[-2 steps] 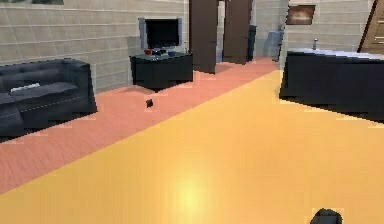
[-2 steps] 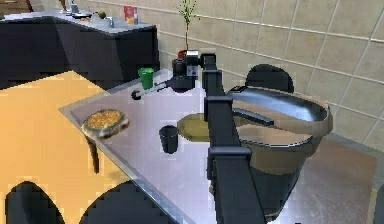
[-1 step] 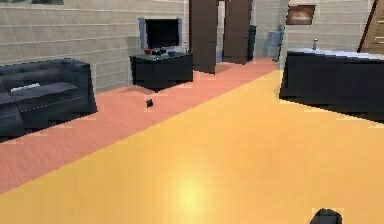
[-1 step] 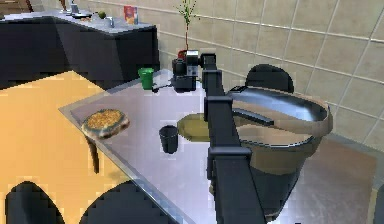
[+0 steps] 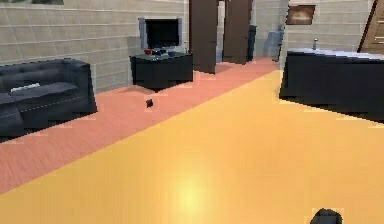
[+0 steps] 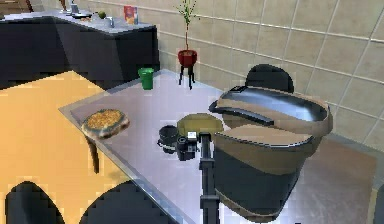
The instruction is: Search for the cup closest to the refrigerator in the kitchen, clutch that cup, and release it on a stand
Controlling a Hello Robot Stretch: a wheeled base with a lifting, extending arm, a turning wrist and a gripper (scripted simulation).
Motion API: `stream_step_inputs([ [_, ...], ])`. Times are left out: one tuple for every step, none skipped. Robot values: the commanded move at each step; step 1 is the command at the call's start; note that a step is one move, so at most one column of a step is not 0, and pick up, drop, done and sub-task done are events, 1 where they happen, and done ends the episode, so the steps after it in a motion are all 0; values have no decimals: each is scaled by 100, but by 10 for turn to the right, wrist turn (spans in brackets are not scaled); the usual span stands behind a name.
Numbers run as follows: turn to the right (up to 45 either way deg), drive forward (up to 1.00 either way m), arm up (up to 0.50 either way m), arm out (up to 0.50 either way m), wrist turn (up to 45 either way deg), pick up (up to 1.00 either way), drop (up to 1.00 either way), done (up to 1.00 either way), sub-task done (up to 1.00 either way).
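Arm side view: grey desk (image 6: 130,105) carrying several vessels. At its far corner, green cup (image 6: 147,78), upright, contents hidden. Toward the view's left, plate (image 6: 104,122) heaped with brownish food. Near the middle, second plate (image 6: 201,124), olive-yellow, flat. Just beside that, dark round vessel (image 6: 169,134), contents not to be made out. Arm (image 6: 207,190) rising from the bottom edge, hand (image 6: 187,150) at the dark vessel and second plate; cannot tell whether touching either, nor whether holding anything. Green cup well apart from hand, farther out on the desk. Beyond the desk, red pot (image 6: 187,58) with a thin plant, against the tiled wall. Upper left, dark cabinet (image 6: 90,45) with pale top, bearing a red box (image 6: 130,13) and bits too small to name. Right of the arm, big brown-and-grey bag (image 6: 275,140). Forward view: another stretch of room, with orange floor (image 5: 220,150), dark sofa (image 5: 40,92) at left, TV (image 5: 162,33) on TV stand (image 5: 162,70), small dark thing (image 5: 149,102) lying on the floor before it, dark block (image 5: 335,85) with pale top at right.
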Motion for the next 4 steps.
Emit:
stream_step_inputs([
  [0, 0, 0, 0, 0, 100, 0, 0, 0],
  [0, 0, 10, 0, 0, 0, 0, 0, 0],
  [0, 0, 26, 0, 0, 0, 0, 0, 0],
  [0, 0, 0, 0, -450, 0, 0, 0, 0],
])
